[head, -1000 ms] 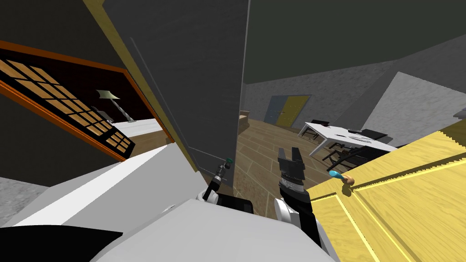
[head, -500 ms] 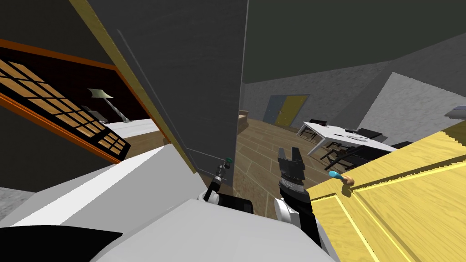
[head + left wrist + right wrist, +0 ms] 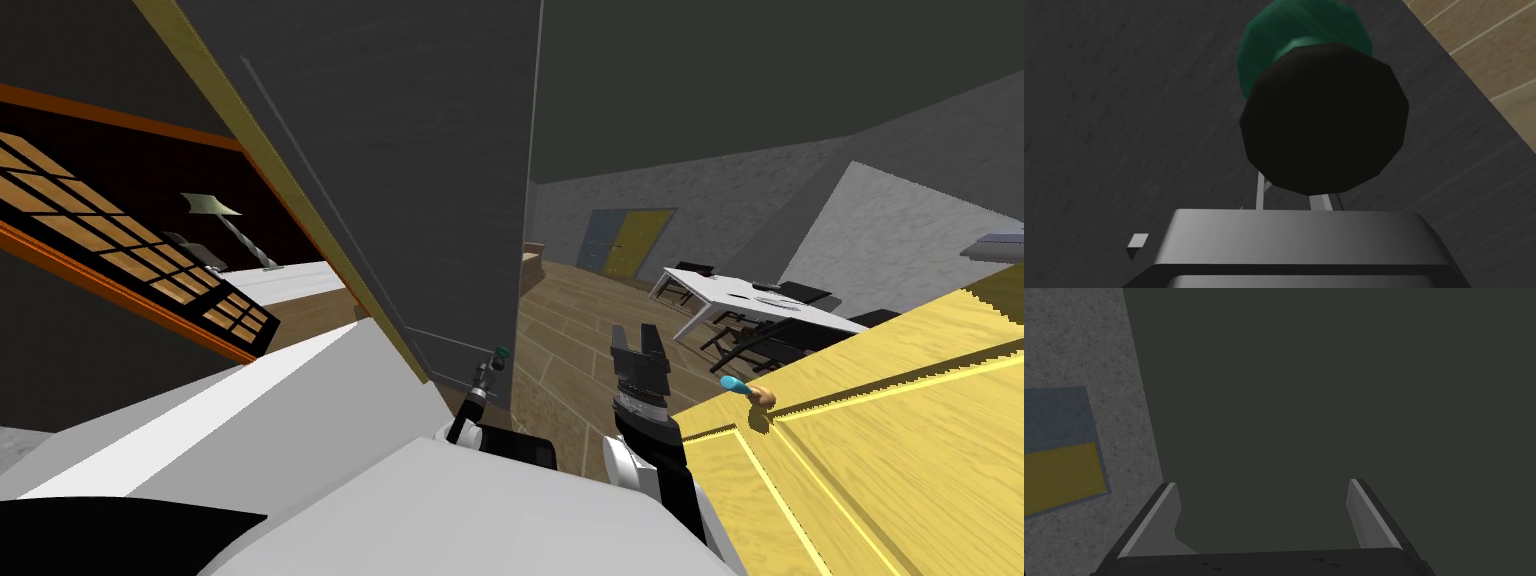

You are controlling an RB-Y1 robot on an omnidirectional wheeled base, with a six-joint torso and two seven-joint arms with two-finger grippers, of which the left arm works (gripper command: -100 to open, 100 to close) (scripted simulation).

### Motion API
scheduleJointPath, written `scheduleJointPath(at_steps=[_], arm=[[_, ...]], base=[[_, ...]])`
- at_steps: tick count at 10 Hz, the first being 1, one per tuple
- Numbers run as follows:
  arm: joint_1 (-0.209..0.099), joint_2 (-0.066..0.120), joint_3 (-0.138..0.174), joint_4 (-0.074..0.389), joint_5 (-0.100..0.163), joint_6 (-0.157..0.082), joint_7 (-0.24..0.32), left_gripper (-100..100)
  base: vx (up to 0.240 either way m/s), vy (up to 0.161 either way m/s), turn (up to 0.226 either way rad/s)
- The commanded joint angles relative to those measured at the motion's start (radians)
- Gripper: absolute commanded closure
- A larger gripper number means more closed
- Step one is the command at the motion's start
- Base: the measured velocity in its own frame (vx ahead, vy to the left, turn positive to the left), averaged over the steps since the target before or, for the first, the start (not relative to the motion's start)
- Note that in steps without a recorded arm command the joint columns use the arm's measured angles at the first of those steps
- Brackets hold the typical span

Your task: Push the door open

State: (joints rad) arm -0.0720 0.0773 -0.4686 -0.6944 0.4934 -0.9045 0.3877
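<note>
A tall dark grey door (image 3: 400, 200) stands just ahead on my left, its free edge toward a gap with a wooden floor (image 3: 570, 320) beyond. My left gripper (image 3: 487, 378) reaches to the door's handle, a green knob (image 3: 503, 352) near that edge. In the left wrist view a black round knob (image 3: 1324, 115) and the green knob (image 3: 1284, 30) sit against the dark door (image 3: 1124, 125). The left gripper (image 3: 1293, 200) has its fingers close together under the black knob, which hides their tips. My right gripper (image 3: 634, 335) hangs open in the gap; the right wrist view shows the gripper (image 3: 1261, 484) holding nothing.
A yellow panelled door (image 3: 880, 430) with a blue and orange handle (image 3: 740, 385) stands close on my right. Beyond the gap are a white table (image 3: 750, 295) with dark chairs and a far blue and yellow door (image 3: 625, 240). A window with an orange frame (image 3: 120, 240) is on the left.
The whole head view has slid a little to the left, so I have moved or turned slightly. Both arms hold the same place in front of me.
</note>
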Motion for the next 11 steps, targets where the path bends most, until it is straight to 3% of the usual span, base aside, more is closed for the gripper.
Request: scheduleJointPath(at_steps=[1, 4, 10, 11], arm=[[-0.017, -0.014, 0.001, -0.006, 0.001, -0.023, 0.042, 100], [-0.003, -0.026, 0.017, -0.023, 0.019, -0.015, 0.119, 100], [-0.003, -0.026, 0.017, -0.023, 0.019, -0.015, 0.124, 100], [0.004, -0.032, 0.025, -0.03, 0.027, -0.012, 0.164, 100]], base=[[0.044, -0.008, -0.029], [0.039, -0.005, -0.033], [0.009, -0.002, -0.003], [0.021, -0.006, -0.035]])
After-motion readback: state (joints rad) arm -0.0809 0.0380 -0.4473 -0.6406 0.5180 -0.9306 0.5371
